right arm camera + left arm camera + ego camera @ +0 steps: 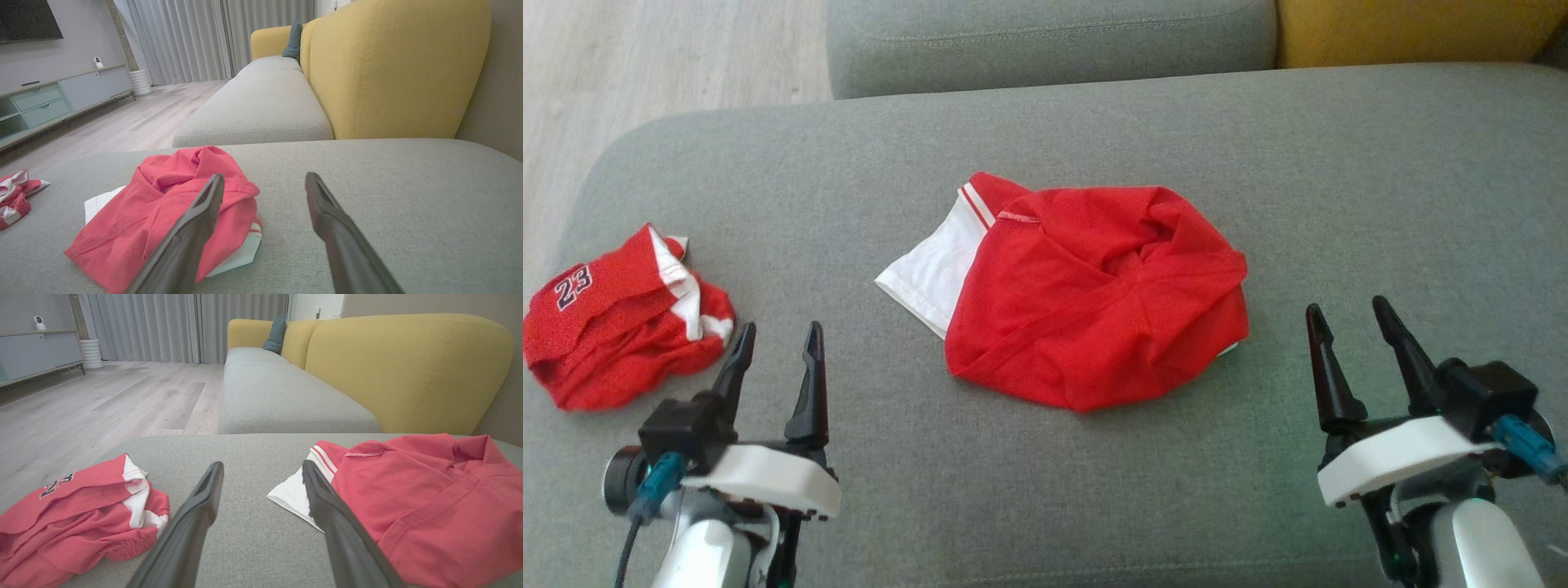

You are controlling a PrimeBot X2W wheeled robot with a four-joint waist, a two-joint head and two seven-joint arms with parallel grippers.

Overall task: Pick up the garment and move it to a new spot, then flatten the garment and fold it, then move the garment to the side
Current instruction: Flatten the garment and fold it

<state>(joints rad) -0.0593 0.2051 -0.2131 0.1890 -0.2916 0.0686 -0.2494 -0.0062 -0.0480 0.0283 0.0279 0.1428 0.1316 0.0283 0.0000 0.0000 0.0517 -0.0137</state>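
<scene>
- At the far left of the grey sofa seat (pixel 1380 188), a crumpled red-and-white jersey piece (pixel 621 318) bearing the number 23 is lying bunched near the seat's rounded edge, with pale wooden floor (pixel 645 57) showing beyond it.
- Just right of that piece, the left end effector (pixel 778 331) is hovering low over the seat, released and empty, its two dark fingers standing apart and pointing toward the back of the sofa.
- Toward the middle of the seat, the red garment (pixel 1094 302) is lying in a loose heap, doubled over on itself, with a white panel edged in red stripes sticking out from under its left side and a sliver of white peeking out at its lower right.
- Further right, the right end effector (pixel 1346 309) is hanging over bare grey fabric, released and empty, its fingers spread and standing apart from the garment's right edge.
- At the upper right, a yellow backrest (pixel 1405 28) is rising behind the seat.
</scene>
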